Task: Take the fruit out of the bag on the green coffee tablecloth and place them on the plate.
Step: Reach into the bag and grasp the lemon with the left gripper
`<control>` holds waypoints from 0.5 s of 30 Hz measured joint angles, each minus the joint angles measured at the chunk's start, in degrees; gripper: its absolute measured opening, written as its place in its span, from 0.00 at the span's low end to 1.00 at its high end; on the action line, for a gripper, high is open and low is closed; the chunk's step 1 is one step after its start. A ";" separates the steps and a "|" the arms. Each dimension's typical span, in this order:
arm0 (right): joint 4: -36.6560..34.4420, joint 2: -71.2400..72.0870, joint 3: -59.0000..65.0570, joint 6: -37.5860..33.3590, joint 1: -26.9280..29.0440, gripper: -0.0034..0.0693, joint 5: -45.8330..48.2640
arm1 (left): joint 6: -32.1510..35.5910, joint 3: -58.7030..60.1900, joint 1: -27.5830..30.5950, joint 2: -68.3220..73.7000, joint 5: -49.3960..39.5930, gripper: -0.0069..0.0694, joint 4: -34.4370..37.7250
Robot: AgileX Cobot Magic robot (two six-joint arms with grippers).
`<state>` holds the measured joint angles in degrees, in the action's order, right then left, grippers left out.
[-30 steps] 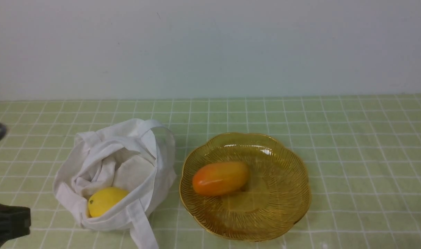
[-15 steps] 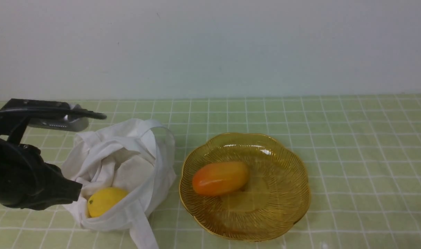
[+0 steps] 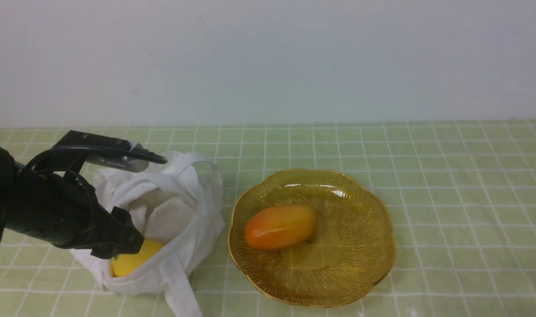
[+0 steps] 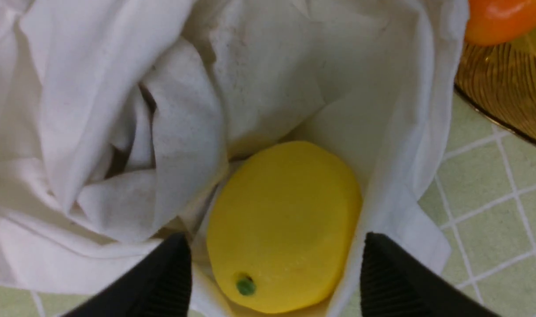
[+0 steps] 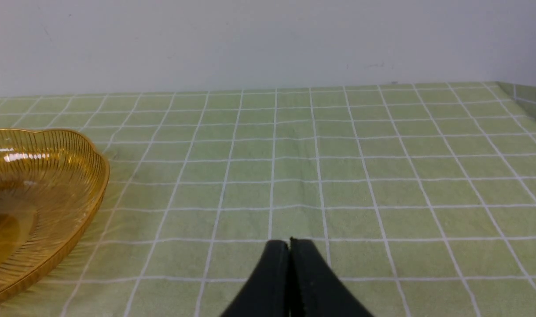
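Front view: a white cloth tote bag (image 3: 193, 207) lies slumped on the pale green checked tablecloth (image 3: 448, 176) that covers the surface, with its mouth open upward and one flat strap trailing toward the near edge. A yellow lemon (image 3: 138, 259) rests inside the bag at its near side, partly hidden by the black left arm (image 3: 52, 211), which reaches in from the left and ends over the bag's mouth. Just to the right of the bag, close to it, stands the amber glass plate (image 3: 365, 246) with a scalloped rim and fine radial ribs. An orange-red oblong fruit (image 3: 280, 226) lies on its side in the plate, left of centre. A plain pale wall (image 3: 268, 57) closes the scene behind.

Left wrist view: the left gripper (image 4: 274, 251) is spread wide, and the lemon shows between its two black ribbed fingers (image 4: 167, 281) among the bag's folds. Neither finger touches the fruit. Whether they touch the cloth cannot be told.

Right wrist view: the right gripper (image 5: 289, 246) has its fingers pressed together, pinching nothing, over bare tablecloth to the right of the plate.
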<state>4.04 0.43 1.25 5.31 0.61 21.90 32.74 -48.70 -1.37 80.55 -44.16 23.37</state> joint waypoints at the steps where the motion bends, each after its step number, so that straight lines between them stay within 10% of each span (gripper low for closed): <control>1: 0.00 0.00 0.00 0.00 0.00 0.03 0.00 | 0.02 0.00 0.00 0.42 0.17 0.75 0.00; 15: 0.00 0.00 0.00 0.00 0.00 0.03 0.00 | -0.09 -0.24 0.00 5.72 1.21 0.80 3.11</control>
<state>4.04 0.43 1.25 5.31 0.61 21.90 32.66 -48.94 -1.37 86.27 -42.95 26.48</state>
